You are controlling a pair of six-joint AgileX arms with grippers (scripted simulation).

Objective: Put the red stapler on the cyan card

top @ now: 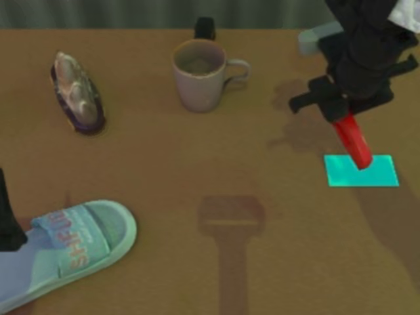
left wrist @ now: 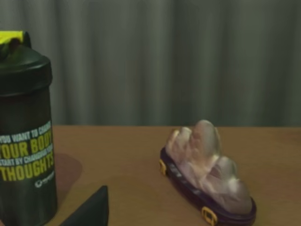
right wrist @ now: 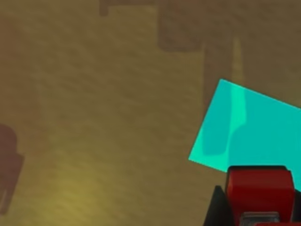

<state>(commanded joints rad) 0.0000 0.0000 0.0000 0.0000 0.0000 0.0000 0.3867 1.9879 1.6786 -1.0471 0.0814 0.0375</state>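
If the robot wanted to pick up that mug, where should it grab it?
Probably by the rim. The mug stands upright with its mouth open to the top, so a gripper could come straight down and pinch the wall on the side away from the handle, which sticks out toward the table's right. The left side is free; the nearest thing there, the purple-based toy, sits well apart.

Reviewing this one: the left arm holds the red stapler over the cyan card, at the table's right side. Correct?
Not quite. It is the right gripper that holds the red stapler over the cyan card at the table's right side; the top view shows it. The left arm sits parked at the top view's lower left edge.
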